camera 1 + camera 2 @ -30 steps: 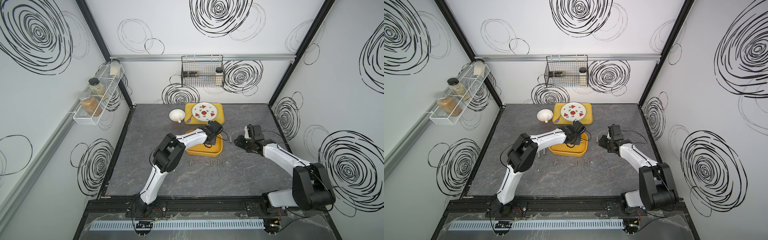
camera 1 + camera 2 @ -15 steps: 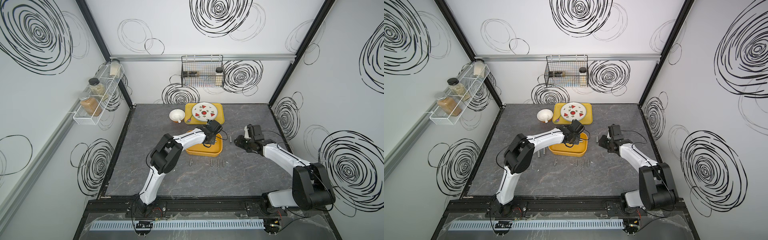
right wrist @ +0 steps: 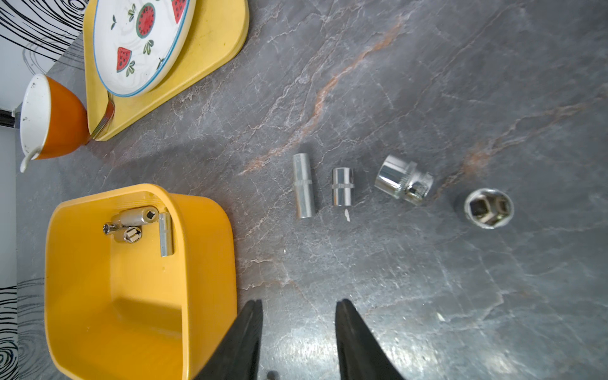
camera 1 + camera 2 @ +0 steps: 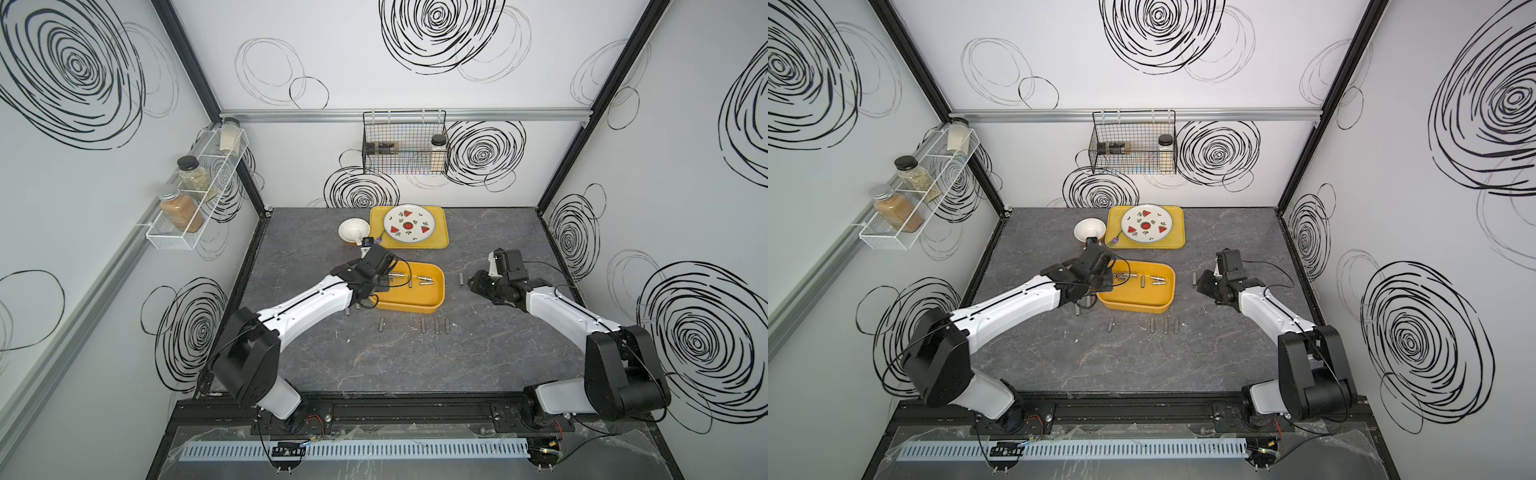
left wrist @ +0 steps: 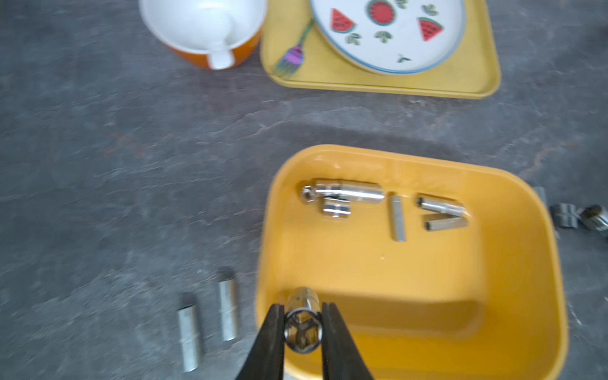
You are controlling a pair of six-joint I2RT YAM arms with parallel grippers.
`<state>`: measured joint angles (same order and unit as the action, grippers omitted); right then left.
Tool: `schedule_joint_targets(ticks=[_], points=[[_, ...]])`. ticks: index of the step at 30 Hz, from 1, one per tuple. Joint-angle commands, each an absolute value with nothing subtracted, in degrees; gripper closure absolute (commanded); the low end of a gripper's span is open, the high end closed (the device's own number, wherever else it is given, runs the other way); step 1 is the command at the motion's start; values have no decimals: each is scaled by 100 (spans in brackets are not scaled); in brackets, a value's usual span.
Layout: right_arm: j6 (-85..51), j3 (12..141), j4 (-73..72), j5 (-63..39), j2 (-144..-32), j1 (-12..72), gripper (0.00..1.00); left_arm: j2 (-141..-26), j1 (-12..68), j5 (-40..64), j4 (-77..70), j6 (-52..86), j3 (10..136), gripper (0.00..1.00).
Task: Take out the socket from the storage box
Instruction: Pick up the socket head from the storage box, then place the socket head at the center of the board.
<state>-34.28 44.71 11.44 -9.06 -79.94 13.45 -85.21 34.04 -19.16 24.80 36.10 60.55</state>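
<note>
Grey marbled tabletop, white swirl-painted walls. In both top views the deep yellow-orange plastic storage box [image 4: 415,308] sits mid-table. Over the past second the left gripper [image 4: 383,283] has drawn back from farther along the box to its left end. The right gripper [image 4: 476,285] has not shifted and waits off the box's other end.

Left wrist view: the black fingers [image 5: 271,335] are clenched on a short chrome hex socket [image 5: 301,300], its open end toward the lens, just inside the box's rim and seemingly lifted off the floor. I judge the pick is made and the carry-out is under way, probably to a set-down beside the two slim steel sockets [image 5: 227,309] lying on the table. Several more chrome pieces [image 5: 342,194] remain inside the box.

Right wrist view: the right gripper's jaws stand apart and empty above bare table, just beside the box wall [image 3: 210,263].
</note>
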Motion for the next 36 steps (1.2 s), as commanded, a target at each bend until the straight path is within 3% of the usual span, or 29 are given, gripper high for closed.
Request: schedule_joint_targets(ticks=[1,5,21,33,36], points=[[-3419,4631,1072,-931,-8028,1410,58,-7759,3045,-2389,2099,4102,5197,83],[-3415,4641,1069,-930,-8054,1437,58,-7281,2702,-2423,1930,4281,4470,82],[-3378,4693,1143,-906,-8069,1457,58,-8202,2162,-1869,1467,4254,3911,84],[-3382,4698,1155,-914,-8060,1467,58,-8455,2215,-1740,1446,4211,3894,76],[-3366,4697,1153,-905,-8055,1467,58,-8446,2223,-1745,1450,4201,3902,70]])
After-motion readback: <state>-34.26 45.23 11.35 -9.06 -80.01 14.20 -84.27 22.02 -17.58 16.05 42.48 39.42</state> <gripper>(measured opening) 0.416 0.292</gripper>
